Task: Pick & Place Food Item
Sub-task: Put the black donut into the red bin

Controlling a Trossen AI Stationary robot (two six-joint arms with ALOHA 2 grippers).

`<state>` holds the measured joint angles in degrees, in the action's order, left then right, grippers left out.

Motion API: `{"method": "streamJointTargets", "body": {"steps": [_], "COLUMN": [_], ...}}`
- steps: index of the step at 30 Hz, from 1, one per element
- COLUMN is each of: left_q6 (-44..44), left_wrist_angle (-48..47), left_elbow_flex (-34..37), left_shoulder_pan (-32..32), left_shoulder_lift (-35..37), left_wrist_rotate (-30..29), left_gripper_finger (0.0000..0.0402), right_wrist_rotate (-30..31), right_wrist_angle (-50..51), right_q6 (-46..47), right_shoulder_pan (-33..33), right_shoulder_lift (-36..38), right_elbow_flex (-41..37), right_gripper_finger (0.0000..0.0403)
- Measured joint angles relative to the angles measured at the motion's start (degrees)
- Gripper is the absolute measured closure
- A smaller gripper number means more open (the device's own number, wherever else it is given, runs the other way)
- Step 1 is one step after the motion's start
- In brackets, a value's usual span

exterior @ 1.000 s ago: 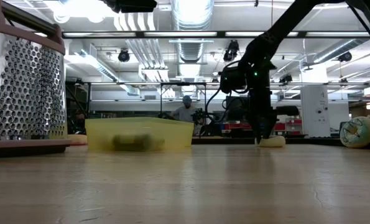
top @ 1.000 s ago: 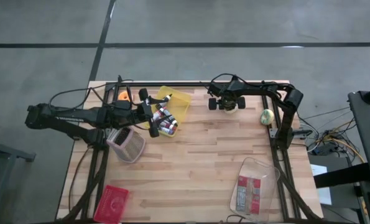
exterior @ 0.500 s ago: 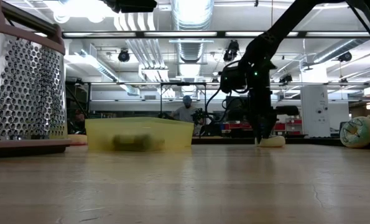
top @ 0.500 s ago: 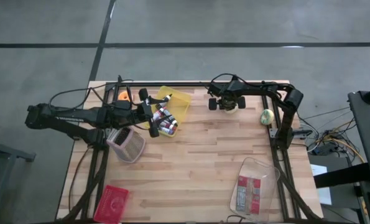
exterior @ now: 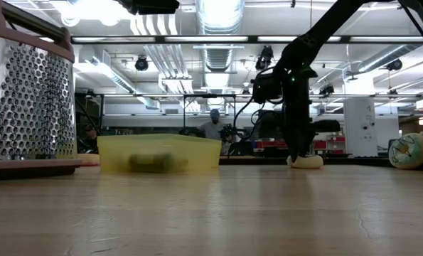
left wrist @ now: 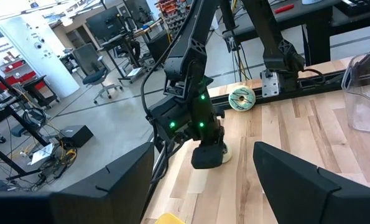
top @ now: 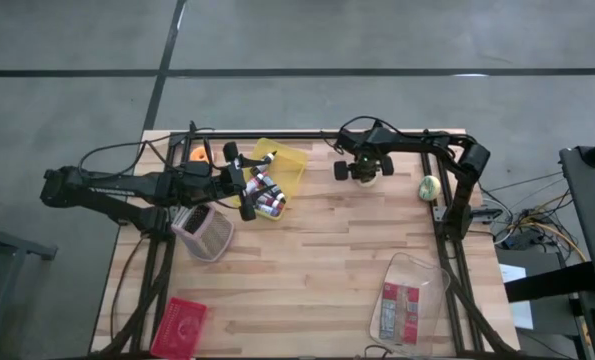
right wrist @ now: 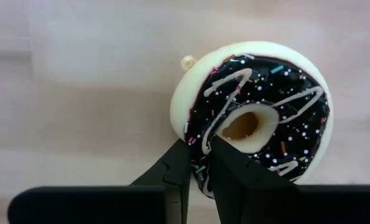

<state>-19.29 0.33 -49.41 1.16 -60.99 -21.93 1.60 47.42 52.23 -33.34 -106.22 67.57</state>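
**Donut pinched at its rim, at the far side of the tabletop**

Nearest the camera in the low view stands one metal grater [exterior: 28, 92], and behind it one yellow bin [exterior: 159, 153] with something dark lying inside. In the high view the left tool [top: 247, 185] hangs over the edge of that bin, its fingers spread wide and holding nothing; small bottles lie at its tip. One red packet [top: 180, 325] and one clear container [top: 409, 302] sit at the near edge of the tabletop [top: 317, 260], well apart from each other.

Farther off, the right tool [right wrist: 200, 163] is pressed nearly together on the donut [right wrist: 259, 115], one finger outside the pale rim and the other reaching toward the hole, so it pinches one wall of the ring. The donut lies at the far side of the tabletop, between the yellow bin and a round green-and-white thing [top: 429, 186] by the right arm's base; that one looks like a second iced donut, though I cannot tell for sure. In the low view the pinched donut [exterior: 305, 161] appears to touch the wood or hang just above it.

It looks like a light toy of soft foam: it should give under the fingers, not crack, and weigh little. The glazed top may be slick, so a bite across the ring wall, as taken here, seems the surest hold; pinching too near the edge could let it squeeze out.
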Motion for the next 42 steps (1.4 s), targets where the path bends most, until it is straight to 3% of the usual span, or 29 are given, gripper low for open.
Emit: {"method": "streamJointTargets", "body": {"steps": [9,15,25,34,42], "left_q6": [0.0,0.0,0.0,0.0,0.0], "left_wrist_angle": [0.0,-0.01,-0.01,0.0,0.0], "left_elbow_flex": [0.0,0.0,0.0,0.0,0.0], "left_shoulder_pan": [-0.01,-0.01,0.01,0.0,0.0], "left_shoulder_lift": [-0.02,-0.01,-0.02,0.0,0.0], "left_wrist_rotate": [0.01,0.0,0.0,0.01,0.0], "left_gripper_finger": [0.0122,0.0122,0.0122,0.0122,0.0122], "right_wrist_rotate": [-2.66,-9.24,-9.7,-9.78,-9.74], "right_wrist_angle": [9.01,11.59,11.5,1.68,-7.78], "right_q6": [-7.49,-12.65,-16.88,-19.62,-22.88], "right_shoulder_pan": [0.36,1.21,2.96,5.4,8.38], "right_shoulder_lift": [-0.01,0.01,0.09,0.81,8.01], "right_elbow_flex": [6.04,8.58,10.0,8.7,6.69], "right_gripper_finger": [0.036,0.036,0.036,0.036,0.036]}}
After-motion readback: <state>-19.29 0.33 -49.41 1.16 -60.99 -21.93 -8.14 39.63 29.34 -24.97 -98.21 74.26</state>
